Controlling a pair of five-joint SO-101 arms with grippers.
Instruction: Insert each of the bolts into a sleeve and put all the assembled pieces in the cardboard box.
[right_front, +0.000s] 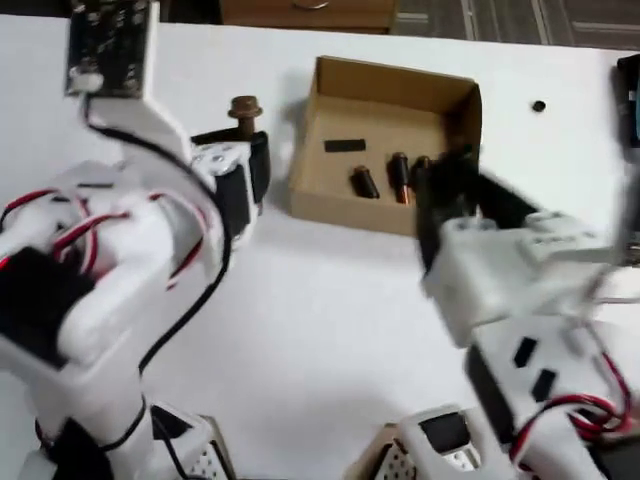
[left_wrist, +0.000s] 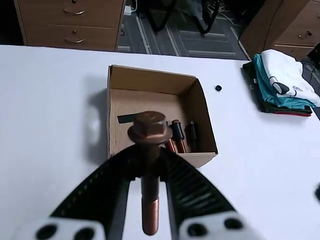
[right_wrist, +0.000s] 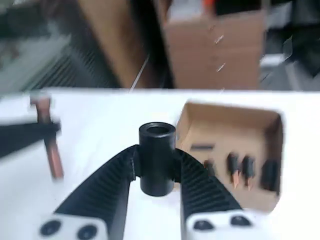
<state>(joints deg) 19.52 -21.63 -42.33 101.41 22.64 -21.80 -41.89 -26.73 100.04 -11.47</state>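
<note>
My left gripper (left_wrist: 148, 156) is shut on a copper bolt (left_wrist: 148, 131), held upright with its hex head on top, left of the cardboard box (left_wrist: 150, 75). In the high view the bolt (right_front: 244, 108) sticks up above that gripper (right_front: 240, 150). My right gripper (right_wrist: 157, 161) is shut on a black sleeve (right_wrist: 157, 150), upright with its bore facing up. In the high view it (right_front: 446, 195) hangs by the box's (right_front: 395, 75) front right edge. The held bolt (right_wrist: 48, 137) stands off to the side in the right wrist view. Several assembled pieces (right_front: 398, 178) lie in the box.
A small black part (right_front: 539, 106) lies on the white table right of the box. Folded clothes (left_wrist: 281, 82) sit at the table's far right. Wooden drawers (left_wrist: 70, 22) stand behind the table. Both arm bases crowd the near edge.
</note>
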